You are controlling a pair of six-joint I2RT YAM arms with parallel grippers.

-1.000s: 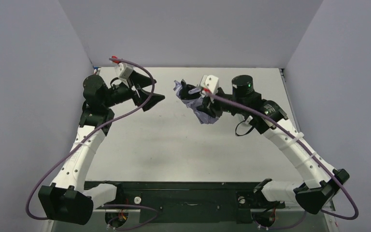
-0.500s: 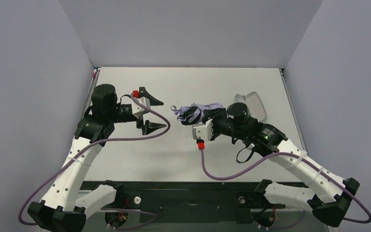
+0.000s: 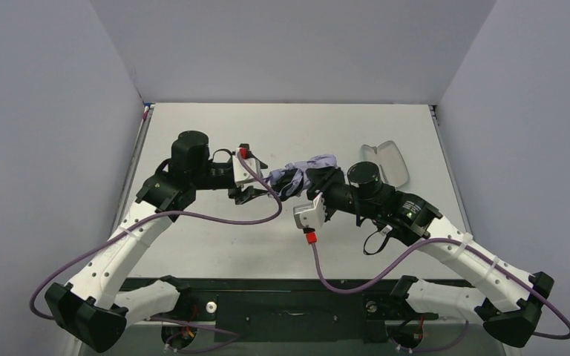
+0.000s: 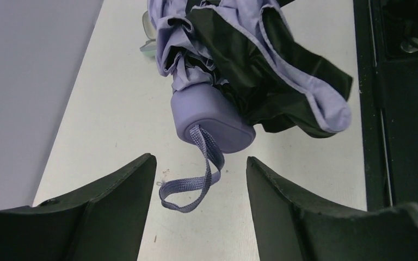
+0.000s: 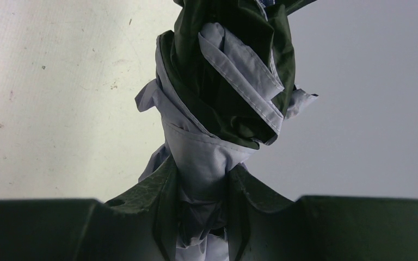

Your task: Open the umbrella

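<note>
The umbrella (image 3: 310,165) is folded: bunched lavender fabric with black underside, held level above the table's middle. My right gripper (image 3: 322,182) is shut on its fabric end, and the right wrist view shows the cloth (image 5: 224,81) pinched between the fingers of that gripper (image 5: 202,175). The lavender knob handle (image 4: 211,122) points at my left gripper (image 4: 200,161), which is open. The handle sits just beyond the fingertips (image 4: 139,173), apart from them. Its wrist strap (image 4: 192,186) dangles into the gap between the two fingers. From above, the left gripper (image 3: 261,180) is at the umbrella's left end.
A pale green oblong case (image 3: 384,162) lies on the white table (image 3: 215,237) at the right, behind the right arm. Purple cables loop from both wrists. Grey walls close in the left, back and right sides.
The right arm has swung the umbrella from the back down to level over the middle. The left arm has moved right up to the handle, and its jaws have narrowed.
</note>
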